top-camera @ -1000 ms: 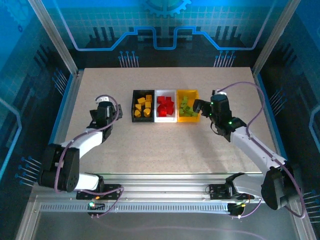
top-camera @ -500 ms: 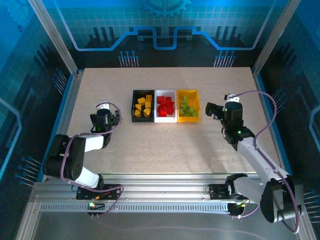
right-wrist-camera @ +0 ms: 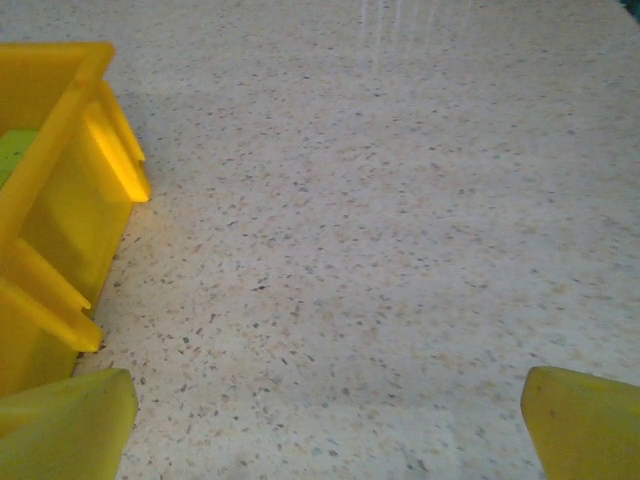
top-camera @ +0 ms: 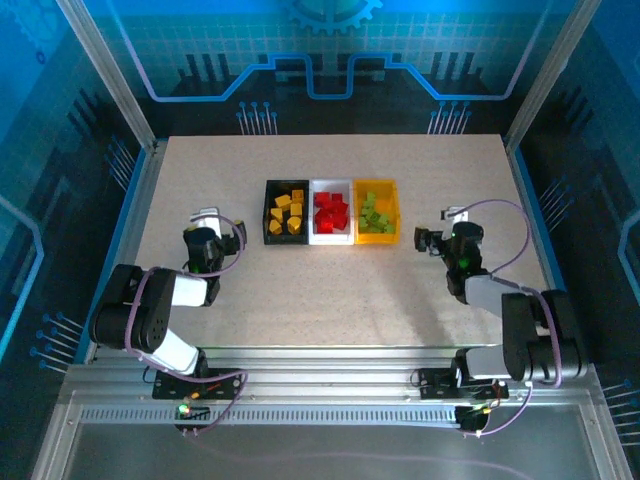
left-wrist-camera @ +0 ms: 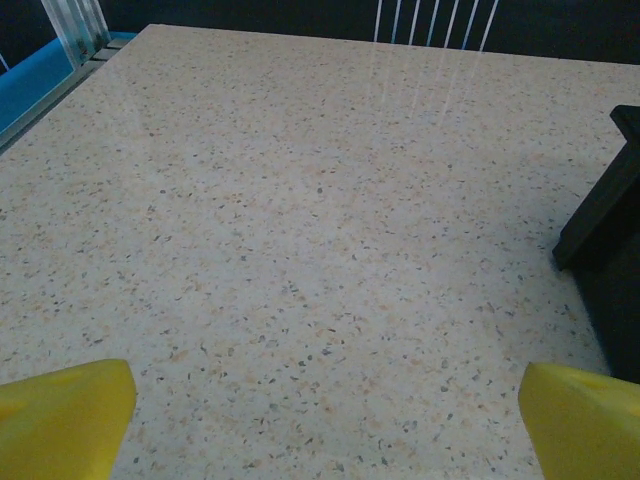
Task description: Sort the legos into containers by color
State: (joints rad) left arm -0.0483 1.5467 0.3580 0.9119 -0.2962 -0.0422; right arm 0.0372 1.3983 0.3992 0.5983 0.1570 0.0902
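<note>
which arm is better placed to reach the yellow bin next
Right, likely. The right tool, open, sits just right of the yellow bin, which shows close in the right wrist view. The left tool is past the black bin, at the row's other end.

The counter (top-camera: 330, 290) is a smooth, speckled stone-look slab with a faint sheen and pale reflections along its upper edge in the left wrist view. The yellow bin (right-wrist-camera: 60, 200) is glossy, slightly translucent plastic. The black bin (left-wrist-camera: 605, 215) is matt plastic. Ribbed bare-metal rails (top-camera: 330, 362) cross the bottom of the top view.
</note>
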